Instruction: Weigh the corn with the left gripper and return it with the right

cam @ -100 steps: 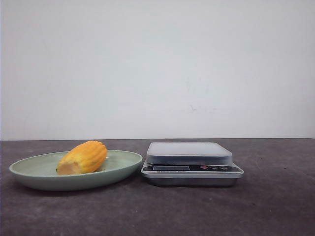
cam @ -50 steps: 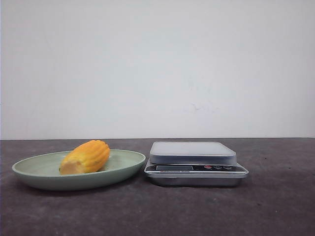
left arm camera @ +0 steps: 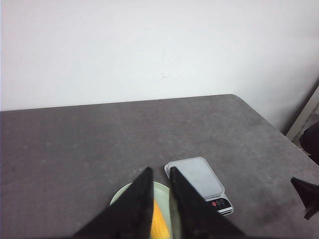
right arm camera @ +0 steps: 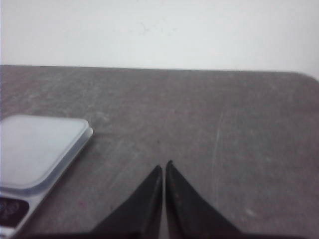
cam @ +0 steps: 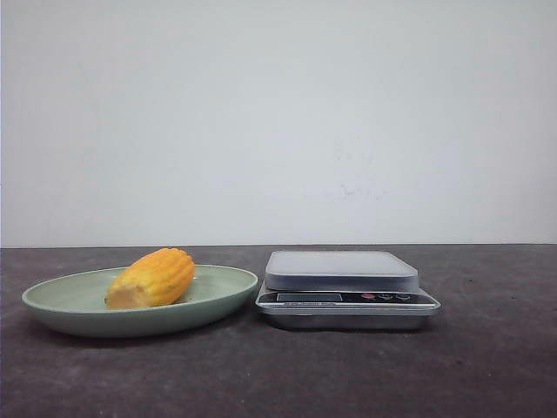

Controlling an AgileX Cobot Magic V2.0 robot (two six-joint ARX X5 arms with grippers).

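Observation:
The corn (cam: 150, 279), a stubby yellow-orange cob piece, lies on its side in the green plate (cam: 218, 298) at the left of the table. Neither gripper shows in the front view. In the left wrist view my left gripper (left arm camera: 160, 170) hangs well above the plate (left arm camera: 122, 192) with a narrow gap between its fingers, holding nothing. The corn (left arm camera: 159, 224) shows through that gap, far below. In the right wrist view my right gripper (right arm camera: 163, 166) is shut and empty, low over bare table beside the scale (right arm camera: 40, 144).
A silver digital kitchen scale (cam: 344, 287) with a grey platform stands right of the plate, almost touching it; it also shows in the left wrist view (left arm camera: 199, 179). A dark shape (left arm camera: 306, 195) sits at that view's edge. A white wall backs the dark grey table.
In the front view the plate, corn and scale sit slightly further right than one second ago. Nothing on the table has moved in the last half second.

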